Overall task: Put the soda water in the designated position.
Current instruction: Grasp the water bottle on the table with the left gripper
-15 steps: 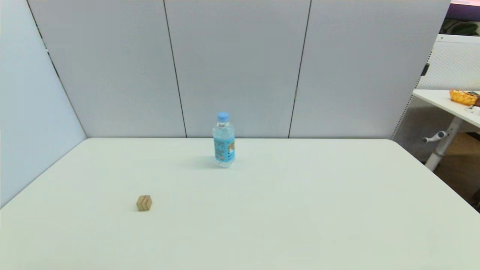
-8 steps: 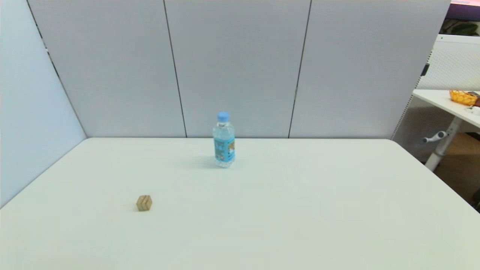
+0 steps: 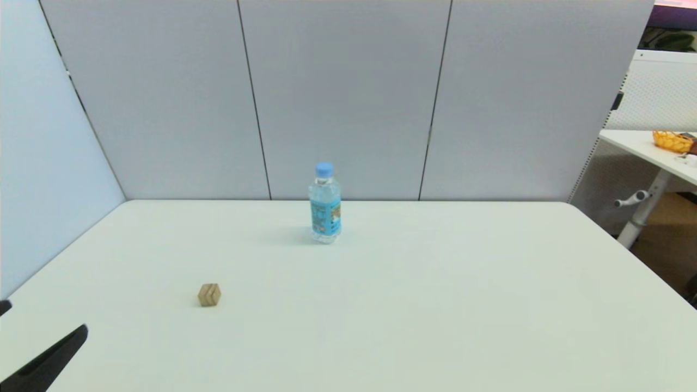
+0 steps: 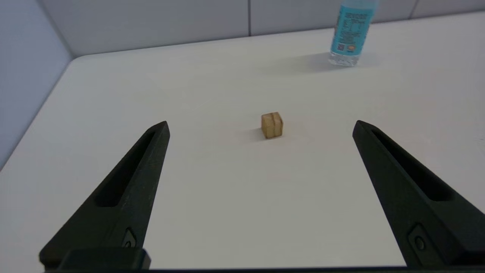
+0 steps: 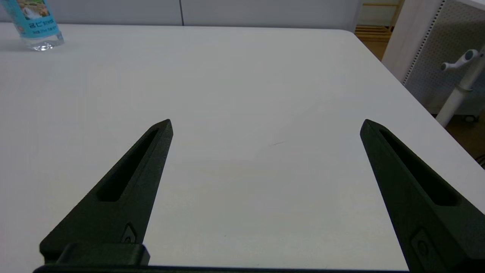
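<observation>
The soda water [image 3: 325, 204], a clear bottle with a light-blue cap and blue label, stands upright near the table's far middle; its lower part also shows in the wrist views [image 4: 350, 34] [image 5: 36, 26]. My left gripper [image 3: 45, 316] enters the head view at the lower left corner, well short of the bottle. In its own view the left gripper [image 4: 261, 123] is open and holds nothing, with the bottle far ahead. The right gripper [image 5: 267, 121] is open over bare table and out of the head view; the bottle stands far off to its side.
A small wooden cube [image 3: 209, 294] [image 4: 271, 125] lies on the white table [image 3: 435, 305], just ahead of the left fingers. Grey panels wall the back and left. Off the right edge stands another table with an orange basket [image 3: 672, 140].
The left gripper's black fingers have come into the head view at the lower left corner. The bottle and the cube have not moved.
</observation>
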`<state>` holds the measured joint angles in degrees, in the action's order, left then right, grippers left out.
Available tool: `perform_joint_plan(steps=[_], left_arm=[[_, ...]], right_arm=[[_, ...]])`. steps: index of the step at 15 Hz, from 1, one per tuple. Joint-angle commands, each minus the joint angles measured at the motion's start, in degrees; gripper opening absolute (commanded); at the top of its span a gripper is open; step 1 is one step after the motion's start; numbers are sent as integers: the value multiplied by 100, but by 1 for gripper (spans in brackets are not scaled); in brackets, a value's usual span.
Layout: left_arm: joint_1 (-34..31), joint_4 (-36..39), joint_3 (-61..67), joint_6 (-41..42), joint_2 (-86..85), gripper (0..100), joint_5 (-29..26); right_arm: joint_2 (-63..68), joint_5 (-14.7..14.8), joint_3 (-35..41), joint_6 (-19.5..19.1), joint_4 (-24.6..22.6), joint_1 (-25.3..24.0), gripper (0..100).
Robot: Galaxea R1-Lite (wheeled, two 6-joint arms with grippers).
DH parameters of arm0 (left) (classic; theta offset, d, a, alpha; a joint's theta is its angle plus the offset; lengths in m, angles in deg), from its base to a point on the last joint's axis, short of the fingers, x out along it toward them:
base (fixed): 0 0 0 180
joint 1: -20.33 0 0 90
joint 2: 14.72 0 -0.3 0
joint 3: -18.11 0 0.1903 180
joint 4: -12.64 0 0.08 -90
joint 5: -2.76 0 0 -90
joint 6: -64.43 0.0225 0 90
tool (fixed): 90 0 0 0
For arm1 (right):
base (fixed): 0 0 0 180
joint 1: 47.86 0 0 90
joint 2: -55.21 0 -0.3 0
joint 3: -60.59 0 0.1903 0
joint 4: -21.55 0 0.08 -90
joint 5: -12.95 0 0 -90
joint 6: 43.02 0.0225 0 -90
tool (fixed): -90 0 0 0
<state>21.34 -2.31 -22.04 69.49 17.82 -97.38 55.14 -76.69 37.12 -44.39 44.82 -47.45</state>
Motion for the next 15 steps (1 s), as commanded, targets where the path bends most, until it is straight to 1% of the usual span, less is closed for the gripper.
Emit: perform_joint_plan(steps=[1,2,5,11,15], left_arm=[[558,2243,-519,294,3214,100,-357],[620,2805,-527,294,3724,100,-366],[971,3517,-756,276,4901,100,-366],[1648,4624,-1398,83,6826,100,-366],[2122,5002,-2338,-277,7854,100,-348]], right_arm=[[-1,0,1,-4,1,2,100],[-1,0,1,-4,1,2,100],[-1,0,1,-4,1,-6,100],[-1,0,1,-4,1,2,100],[-1,0,1,-4,1,2,100]])
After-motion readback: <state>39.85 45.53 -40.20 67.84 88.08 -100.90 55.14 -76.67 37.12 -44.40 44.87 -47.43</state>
